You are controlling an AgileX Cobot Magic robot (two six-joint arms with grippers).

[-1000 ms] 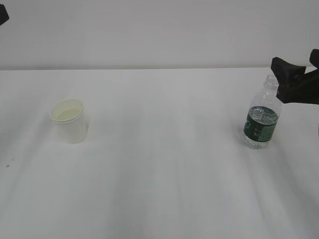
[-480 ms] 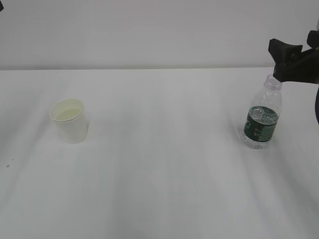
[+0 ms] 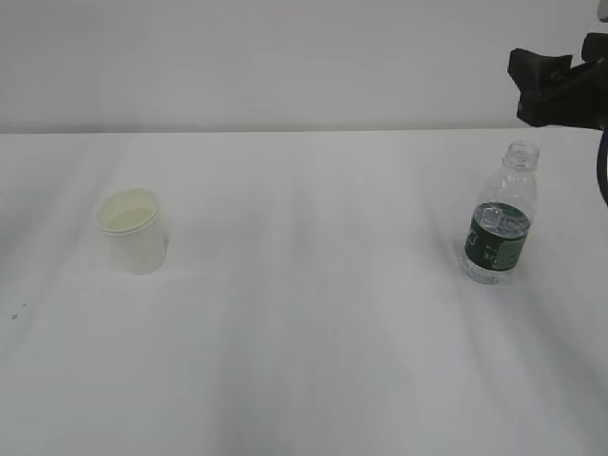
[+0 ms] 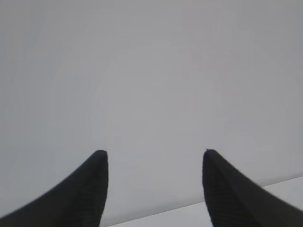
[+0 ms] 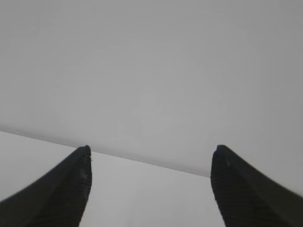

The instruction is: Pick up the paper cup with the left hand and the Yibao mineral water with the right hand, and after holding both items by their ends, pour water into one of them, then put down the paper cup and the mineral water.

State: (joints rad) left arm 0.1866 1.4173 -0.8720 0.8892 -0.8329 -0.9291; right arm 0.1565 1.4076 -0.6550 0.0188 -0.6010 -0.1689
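The paper cup [image 3: 133, 231] stands upright on the white table [image 3: 304, 361] at the left, nothing touching it. The Yibao mineral water [image 3: 500, 228], clear with a dark green label and no cap, stands upright at the right. My right hand [image 3: 553, 66] hangs above and slightly right of the bottle's neck, apart from it; in the right wrist view its jaws [image 5: 152, 147] are wide open and empty, facing the wall. My left hand is out of the exterior view; in the left wrist view [image 4: 154, 152] its jaws are partly open and empty.
A plain grey wall [image 3: 285, 57] rises behind the table's far edge. A tiny dark speck [image 3: 14, 316] lies near the left front. Both wrist views show only wall and a strip of table.
My right hand has risen from beside the bottle's neck to well above it. The left hand's tip at the top left corner has left the view. Cup and bottle have not moved.
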